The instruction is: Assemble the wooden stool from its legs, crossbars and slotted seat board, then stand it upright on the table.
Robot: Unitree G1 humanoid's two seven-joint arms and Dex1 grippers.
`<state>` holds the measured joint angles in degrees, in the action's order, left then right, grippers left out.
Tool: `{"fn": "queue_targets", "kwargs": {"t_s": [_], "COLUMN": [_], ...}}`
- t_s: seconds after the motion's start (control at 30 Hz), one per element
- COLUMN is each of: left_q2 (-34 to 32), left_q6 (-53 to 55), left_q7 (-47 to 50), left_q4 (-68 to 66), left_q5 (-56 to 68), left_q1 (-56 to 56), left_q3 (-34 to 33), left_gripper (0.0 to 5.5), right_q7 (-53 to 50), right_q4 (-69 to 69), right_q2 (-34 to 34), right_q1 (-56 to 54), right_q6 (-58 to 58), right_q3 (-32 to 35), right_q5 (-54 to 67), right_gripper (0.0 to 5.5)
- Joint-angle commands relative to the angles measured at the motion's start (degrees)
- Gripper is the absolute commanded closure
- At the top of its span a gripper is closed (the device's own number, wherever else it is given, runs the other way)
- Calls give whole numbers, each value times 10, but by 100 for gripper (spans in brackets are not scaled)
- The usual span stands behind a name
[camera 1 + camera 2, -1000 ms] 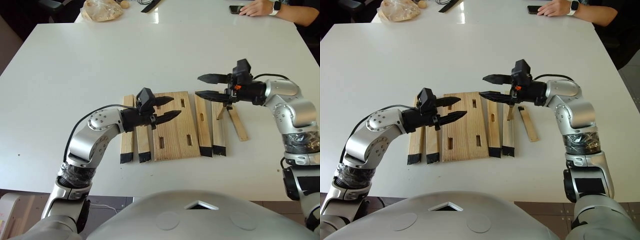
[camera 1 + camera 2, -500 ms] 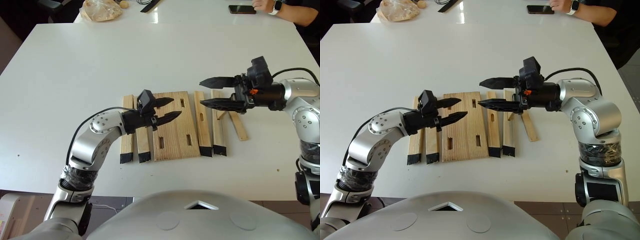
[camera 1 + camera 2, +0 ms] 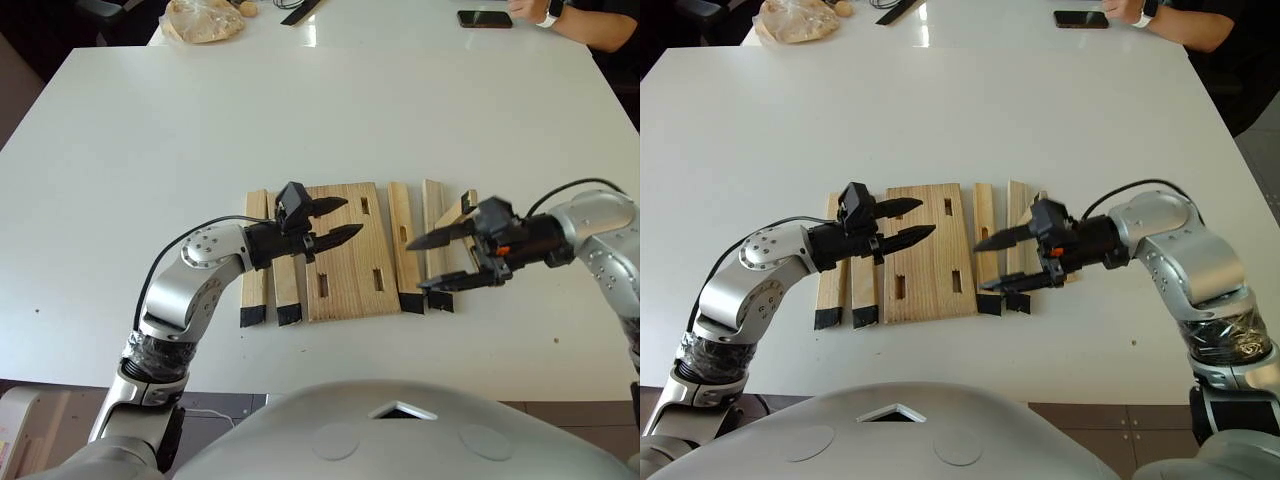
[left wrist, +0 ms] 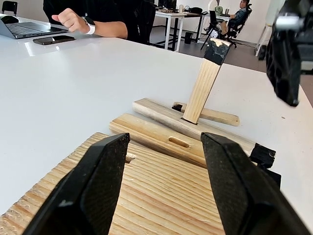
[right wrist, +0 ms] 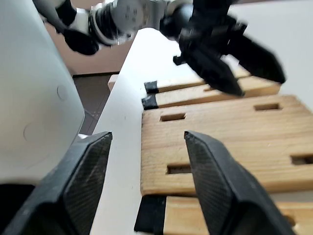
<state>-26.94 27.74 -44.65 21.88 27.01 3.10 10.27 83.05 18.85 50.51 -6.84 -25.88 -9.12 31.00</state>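
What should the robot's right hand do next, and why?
Probably lower the right hand and grip the leg beside the seat board: the hand is open and empty, poised by that leg's black-tipped near end.

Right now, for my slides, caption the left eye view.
Pre-assembly: left claw open over the seat board, right claw open over two legs.

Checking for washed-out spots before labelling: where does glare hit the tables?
Left eye view: a glare streak on the far table, left of the phone; the near table is evenly lit. Left wrist view: the near table shows a soft sheen.
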Motion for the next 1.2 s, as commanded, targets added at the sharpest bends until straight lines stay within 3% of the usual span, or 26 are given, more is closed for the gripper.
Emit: {"fn": "queue_targets", "kwargs": {"t_s": [0.03, 0.33, 0.5, 0.7, 0.8, 0.87, 1.2], "left_q2": [-2, 3, 3, 7, 4, 6, 34], "left_q6": [-4, -13, -16, -22, -20, -21, -33], "left_q7": [5, 7, 13, 33, 48, 59, 92], "left_q4": [-3, -4, -3, 12, 31, 38, 6], "left_q5": [-13, -23, -26, -31, -31, -30, -66], "left_q1": [-8, -22, -29, -67, -96, -111, -81], "left_q3": [5, 9, 1, 3, -3, -9, 11], "left_gripper": [279, 279, 279, 279, 279, 279, 279], "right_q7": [6, -1, 1, -77, -188, -251, -478], "right_q4": [-44, -175, -204, -36, 26, 55, 108], "right_q2": [7, 14, 35, 41, 31, 18, -129], "right_q1": [28, 22, 6, 89, 135, 158, 197], "right_q6": [62, 194, 231, 87, -12, -61, -226], "right_q3": [-39, -69, -39, 111, 178, 185, 139], "right_q5": [-68, -186, -193, -44, -31, -43, -39], "right_gripper": [277, 277, 277, 277, 231, 199, 199]}}
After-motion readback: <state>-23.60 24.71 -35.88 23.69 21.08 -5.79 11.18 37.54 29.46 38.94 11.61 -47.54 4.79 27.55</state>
